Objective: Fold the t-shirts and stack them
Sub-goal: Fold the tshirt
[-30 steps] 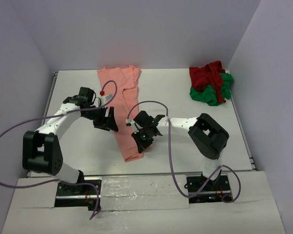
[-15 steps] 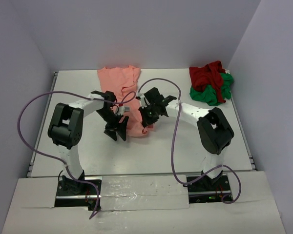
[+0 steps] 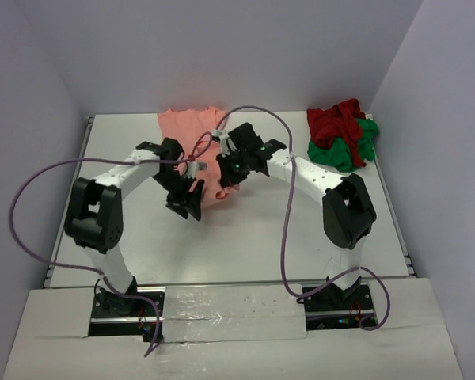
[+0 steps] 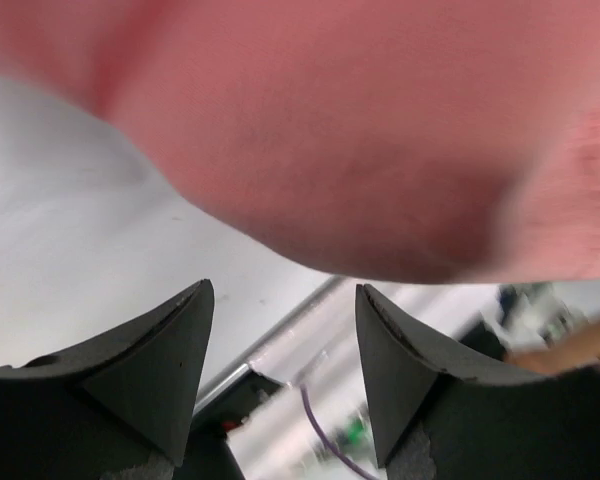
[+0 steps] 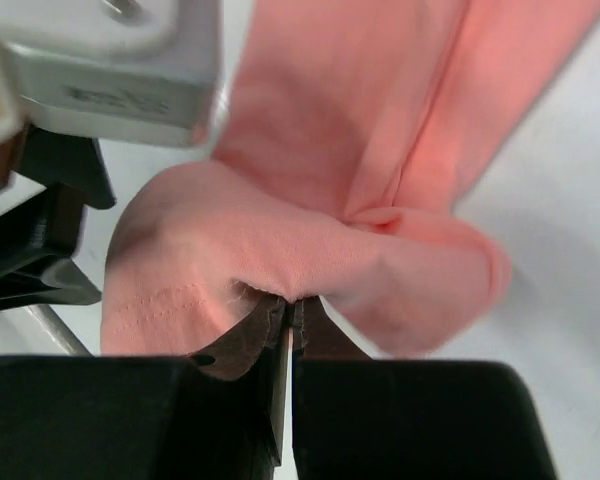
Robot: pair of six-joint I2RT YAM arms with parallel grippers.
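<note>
Pinching salmon-pink shirt at its fold, right hand clenched, left hand agape, seemingly empty.

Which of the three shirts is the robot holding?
The salmon-pink t-shirt, pinched in the right gripper; the dark red t-shirt and green t-shirt lie heaped together at the far right.

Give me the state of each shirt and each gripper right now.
Salmon-pink cloth t-shirt: doubled over, one edge pinched.
Dark red cloth t-shirt: crumpled, atop the green one.
Bright green cloth t-shirt: crumpled, under the red.
Left gripper: open, empty.
Right gripper: shut on the pink shirt.
</note>
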